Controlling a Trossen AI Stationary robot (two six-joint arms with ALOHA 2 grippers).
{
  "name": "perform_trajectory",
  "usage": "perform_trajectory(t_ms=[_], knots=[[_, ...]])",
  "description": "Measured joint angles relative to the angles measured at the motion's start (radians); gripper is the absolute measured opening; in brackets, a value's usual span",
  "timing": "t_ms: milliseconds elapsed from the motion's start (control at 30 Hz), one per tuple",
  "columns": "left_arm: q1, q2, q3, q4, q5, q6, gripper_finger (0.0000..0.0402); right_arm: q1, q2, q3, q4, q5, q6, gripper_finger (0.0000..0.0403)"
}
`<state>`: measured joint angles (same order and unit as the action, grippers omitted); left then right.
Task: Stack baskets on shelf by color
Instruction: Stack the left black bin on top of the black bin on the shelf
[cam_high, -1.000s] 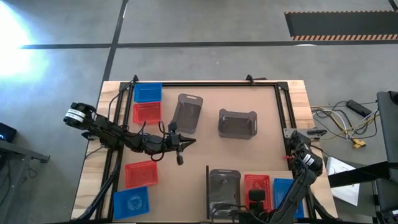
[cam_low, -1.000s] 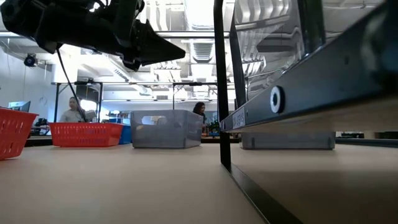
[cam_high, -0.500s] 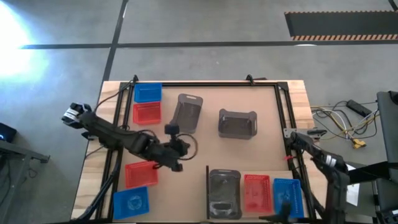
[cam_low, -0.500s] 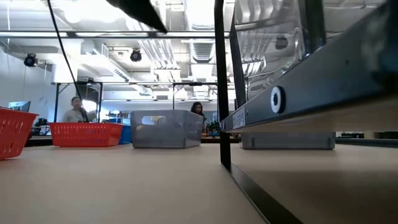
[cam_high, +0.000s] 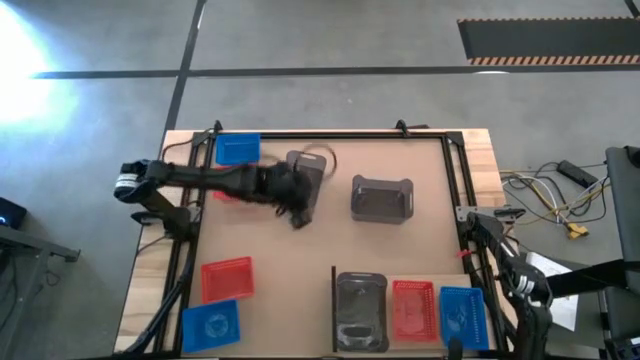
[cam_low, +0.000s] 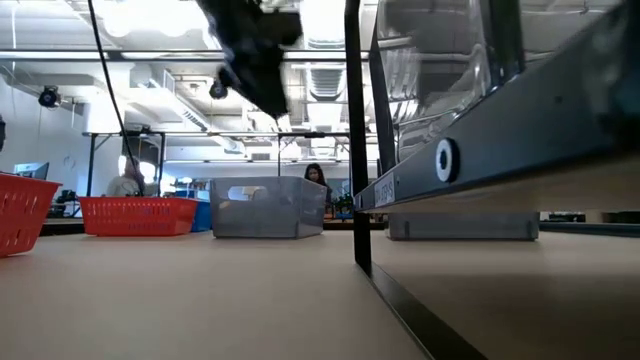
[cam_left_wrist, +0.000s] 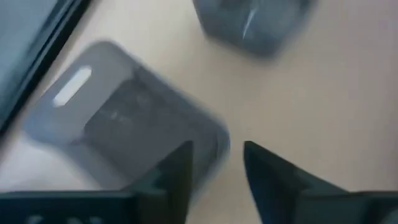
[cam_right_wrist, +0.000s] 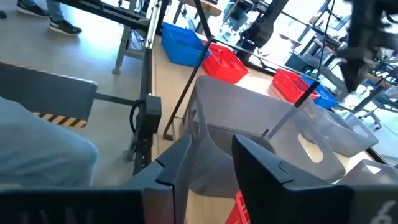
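We're in the middle of the sort: the shelf (cam_high: 470, 268) at the near right already has 1 grey basket (cam_high: 360, 310), 1 red basket (cam_high: 413, 309) and 1 blue basket (cam_high: 461, 314) sitting side by side, so 3 stacks are started.

The left gripper (cam_left_wrist: 216, 163) is over the far middle of the table, right above the long grey basket (cam_high: 308, 174), which stands upright just right of the far red and blue pair. In the left wrist view its fingers (cam_left_wrist: 176, 167) stand a narrow gap apart with nothing between them, and the basket rim is right under the tips. So we'd say we're on the reach-for-a-grey-one step, grasp not made yet.

Still loose: the second grey basket (cam_high: 382, 198), well apart to the right, a far blue basket (cam_high: 237, 149) with a mostly hidden red one under the arm, and a near-left red basket (cam_high: 227, 278) and blue basket (cam_high: 211, 322).

The right gripper (cam_right_wrist: 212, 163) waits off the near right edge beside the shelf, fingers slightly apart, empty.

Next move, as we see it: get 1 finger inside the wall, pinch the rim, lift, then carry it over to the near grey one and nest it squarely. Since it'll be held by the rim, it'll probably swing when lifted, so it'll need to hang level before it goes in.
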<state>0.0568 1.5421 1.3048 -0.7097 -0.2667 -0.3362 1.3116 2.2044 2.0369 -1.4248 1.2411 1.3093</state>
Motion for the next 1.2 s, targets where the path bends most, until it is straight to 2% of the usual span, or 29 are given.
perform_trajectory(t_ms=[133,233,400,667,833,967,1100,1200], knots=[[0.127,0.020,-0.085,0.261,0.113,-0.089,0.0215,0.005,-0.004,0.000,0.001,-0.006,0.000,0.0094],[0.196,0.063,-0.100,0.311,0.117,-0.128,0.0249,0.007,-0.008,0.001,0.002,-0.007,-0.008,0.0083],[0.225,0.169,-0.078,0.376,0.118,-0.128,0.0259,0.007,-0.008,-0.002,0.001,-0.008,-0.008,0.0067],[0.223,0.329,0.003,0.341,0.109,-0.130,0.0257,0.007,-0.008,-0.002,0.002,-0.010,-0.001,0.0054],[0.223,0.361,0.036,0.297,0.076,-0.110,0.0209,0.007,-0.008,-0.002,0.015,-0.010,-0.001,0.0054],[0.223,0.363,0.040,0.299,0.078,-0.031,0.0126,0.007,-0.008,-0.002,0.018,-0.010,-0.001,0.0054],[0.221,0.359,0.039,0.294,0.179,0.159,0.0026,0.007,-0.009,-0.002,0.021,-0.011,-0.001,0.0054],[0.190,0.357,0.055,0.248,0.244,0.281,0.0011,0.007,-0.009,-0.003,0.022,-0.010,-0.003,0.0054]])
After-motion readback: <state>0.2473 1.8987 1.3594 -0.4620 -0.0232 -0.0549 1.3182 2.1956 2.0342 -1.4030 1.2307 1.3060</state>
